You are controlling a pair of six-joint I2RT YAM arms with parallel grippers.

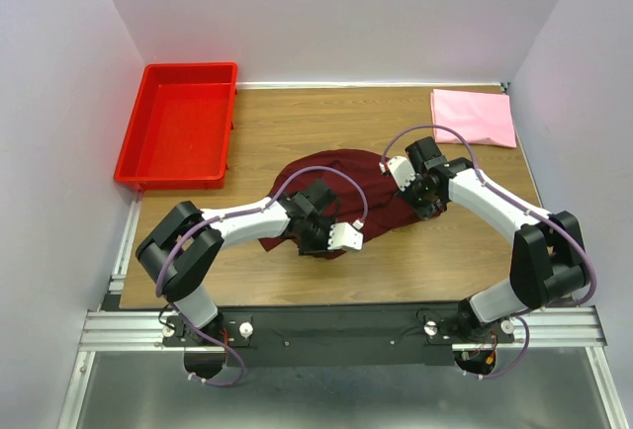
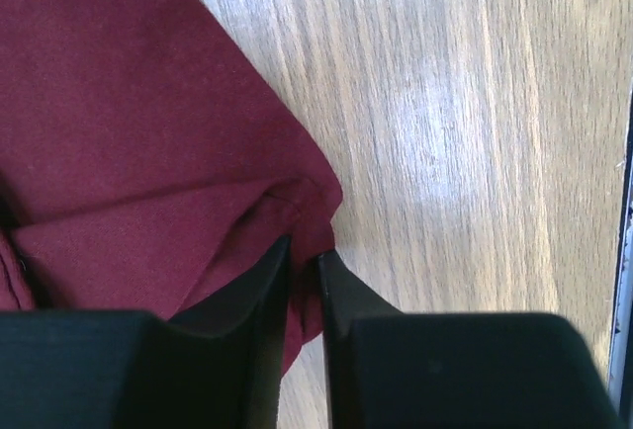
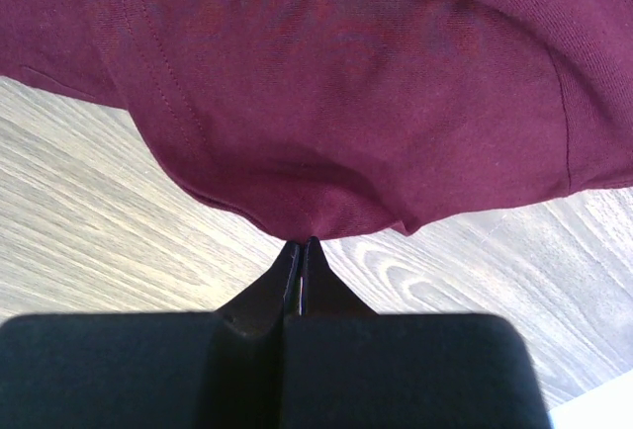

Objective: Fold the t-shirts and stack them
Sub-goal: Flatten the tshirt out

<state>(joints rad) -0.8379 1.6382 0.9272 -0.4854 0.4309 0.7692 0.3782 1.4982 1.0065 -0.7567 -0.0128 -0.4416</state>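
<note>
Both arms (image 1: 247, 216) hide much of the maroon t-shirt (image 1: 331, 164) (wrist views crop it too); whether the left tool (image 2: 305, 248) pinches its hem is unclear.

Two plain cloth short-sleeved t-shirts: one dark maroon t-shirt (image 1: 346, 164) and one light pink t-shirt (image 1: 473, 117). One bright red rectangular plastic bin (image 1: 178, 125). One brown wood-grain tabletop (image 1: 297, 118). Two white-and-black jointed robot arms, one left arm (image 1: 242, 219) and one right arm (image 1: 495, 202). Each wrist view shows two black wedge-shaped fingers (image 2: 247, 340), four in all. Two lilac cables (image 1: 450, 130), one looping along each arm. One grey metal rail (image 1: 119, 328) spans the near edge.
</note>
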